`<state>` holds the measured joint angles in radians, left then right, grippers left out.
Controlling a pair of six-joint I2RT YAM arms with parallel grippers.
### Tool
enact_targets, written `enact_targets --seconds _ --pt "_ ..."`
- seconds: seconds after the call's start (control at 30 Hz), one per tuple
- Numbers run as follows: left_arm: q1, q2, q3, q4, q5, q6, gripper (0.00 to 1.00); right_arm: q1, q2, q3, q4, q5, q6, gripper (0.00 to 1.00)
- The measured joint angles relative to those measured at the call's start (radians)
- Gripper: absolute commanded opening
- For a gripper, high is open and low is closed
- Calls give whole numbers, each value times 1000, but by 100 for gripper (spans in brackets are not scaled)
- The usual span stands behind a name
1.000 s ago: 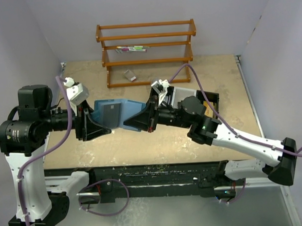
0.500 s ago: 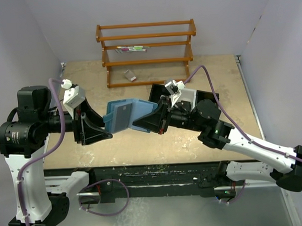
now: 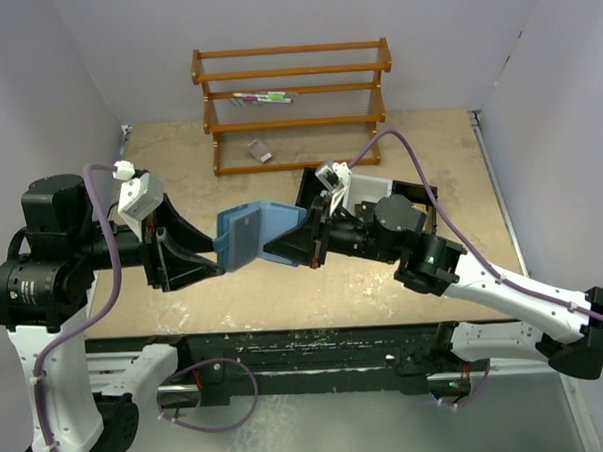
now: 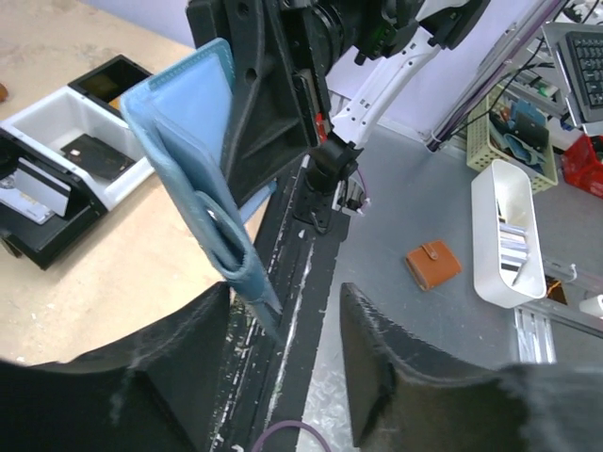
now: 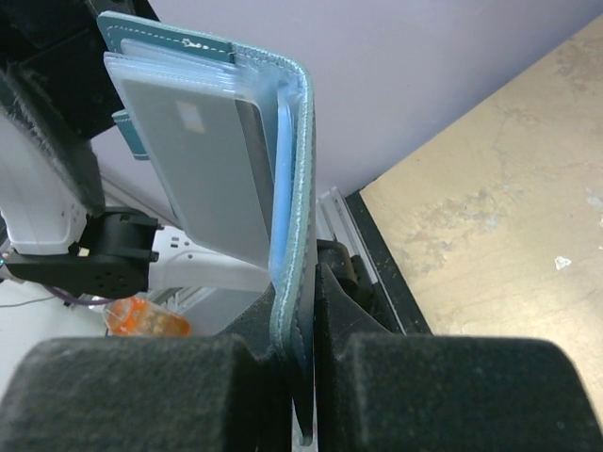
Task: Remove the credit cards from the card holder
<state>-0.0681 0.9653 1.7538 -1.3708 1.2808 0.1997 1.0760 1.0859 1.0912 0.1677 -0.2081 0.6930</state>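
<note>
Right gripper point(image 5: 300, 372) pinches the soft card holder point(image 5: 292, 188) mid-air between the arms; left gripper point(image 4: 285, 320) gapes just beside it. 1 stiff, slick-looking credit card point(image 5: 212, 179) shows; I'd nip its exposed edge.

Teal-blue card holder point(image 5: 298, 141) with grey credit cards point(image 5: 209, 162).

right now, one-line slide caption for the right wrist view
Right hand pinches the open teal-blue leather-like card holder, a grey plastic card showing in its sleeve.
</note>
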Motion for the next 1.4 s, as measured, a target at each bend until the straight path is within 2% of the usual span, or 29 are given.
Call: enact_targets --seconds 0.13,0.33,0.53,0.63,0.77,0.87,1.4 --pt "0 4 -2 38 -14 -24 43 6 -2 0 -9 0 -10 0" --pt "0 -10 -38 125 -89 -80 45 11 -22 0 -13 0 -18 0" --pt "0 -17 -62 156 -137 -106 38 23 -25 0 -12 -5 -27 0" --pt "0 -20 -63 158 -121 -111 32 24 -25 0 -11 -13 -31 0" --pt "0 -21 -63 156 -74 -110 29 24 -29 0 -2 -19 -31 0" --pt "0 -19 -63 144 -34 -105 24 24 -33 -2 3 -22 -31 0" --pt "0 -12 -62 104 47 -84 15 24 -53 -21 54 -90 -34 0"
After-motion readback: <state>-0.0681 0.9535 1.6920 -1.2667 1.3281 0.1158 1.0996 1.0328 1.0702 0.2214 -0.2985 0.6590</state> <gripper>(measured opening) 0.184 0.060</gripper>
